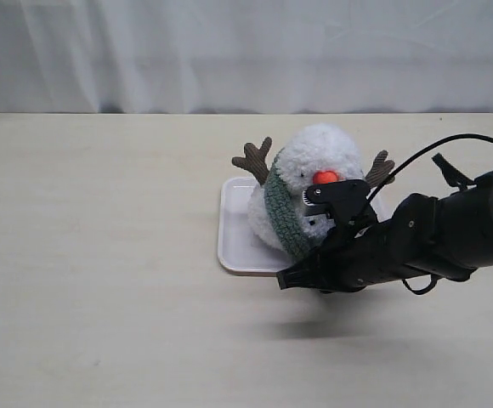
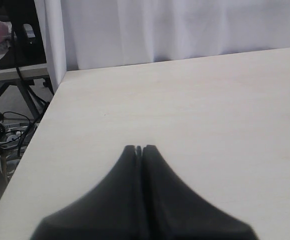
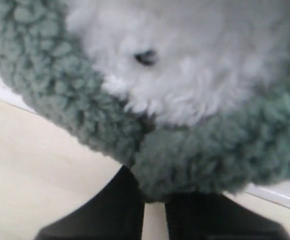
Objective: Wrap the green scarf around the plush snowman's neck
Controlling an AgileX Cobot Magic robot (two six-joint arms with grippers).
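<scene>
- My right gripper (image 1: 291, 276) sits right of centre in the exterior view, low against the front of the plush snowman (image 1: 323, 153), with the black arm running off to the right edge.
- In my right wrist view the two dark fingers (image 3: 120, 210) are drawn close, only a slim gap between them, clenched on a bunched fold of the green scarf (image 3: 210, 155).
- The scarf (image 1: 282, 212) lies as a grey-green band across the snowman, running from beside its left twig arm down to where my gripper meets it.
- The snowman sits on a white tray (image 1: 234, 238) just right of the middle of the worktop (image 1: 102, 255), its orange nose turned towards my arm.
- Up close, white fluff (image 3: 210, 65) with one small black dot shows above the scarf, and a strip of the tray rim (image 3: 275, 195) shows behind it.
- My left gripper (image 2: 139, 147) is clenched on nothing, its fingers pressed together above bare worktop; it is out of the exterior view.
- A white curtain (image 1: 246, 51) fills the top of the exterior view.
</scene>
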